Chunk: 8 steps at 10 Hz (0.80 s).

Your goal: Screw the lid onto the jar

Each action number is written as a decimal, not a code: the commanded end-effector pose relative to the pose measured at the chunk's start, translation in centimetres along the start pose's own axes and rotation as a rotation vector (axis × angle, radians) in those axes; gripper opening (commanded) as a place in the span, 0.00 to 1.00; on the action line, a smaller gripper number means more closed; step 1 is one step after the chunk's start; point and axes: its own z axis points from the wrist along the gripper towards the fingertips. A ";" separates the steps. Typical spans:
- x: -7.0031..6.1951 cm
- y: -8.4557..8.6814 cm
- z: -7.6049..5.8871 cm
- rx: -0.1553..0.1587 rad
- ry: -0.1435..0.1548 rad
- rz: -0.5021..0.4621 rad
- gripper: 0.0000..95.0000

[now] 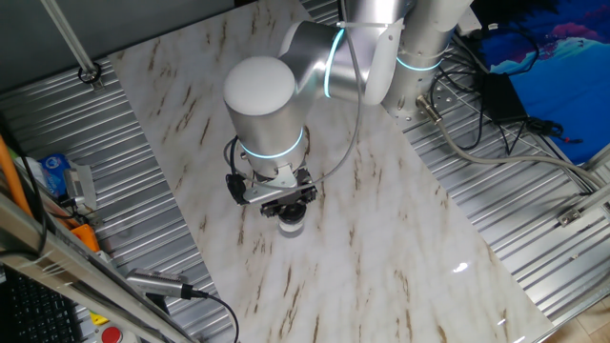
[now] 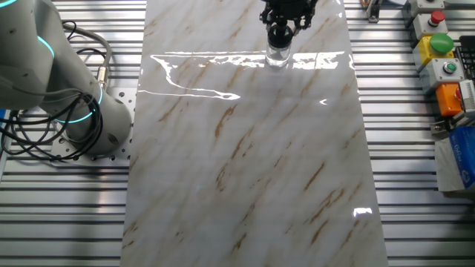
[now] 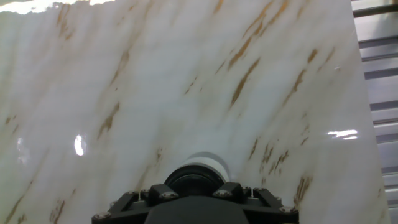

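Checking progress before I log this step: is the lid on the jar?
On: the lid sits atop the upright jar, under the gripper.

This is a robot lab or test cell rather than a home or shop. A silver robot arm with glowing teal rings is bolted onto a bed of ribbed aluminium rails, and the desk is only a marble-patterned sheet laid over those rails. Loose cables coil beside the arm's base, a control box with a green button and a red one sits at the edge in the other fixed view, and a red stop button shows at the bottom of one fixed view.
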 end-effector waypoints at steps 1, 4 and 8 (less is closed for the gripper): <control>-0.1 -0.1 0.2 0.018 -0.001 0.012 0.00; -0.1 -0.1 0.2 0.019 -0.007 0.028 0.00; 0.0 -0.1 0.2 0.019 -0.006 0.035 0.00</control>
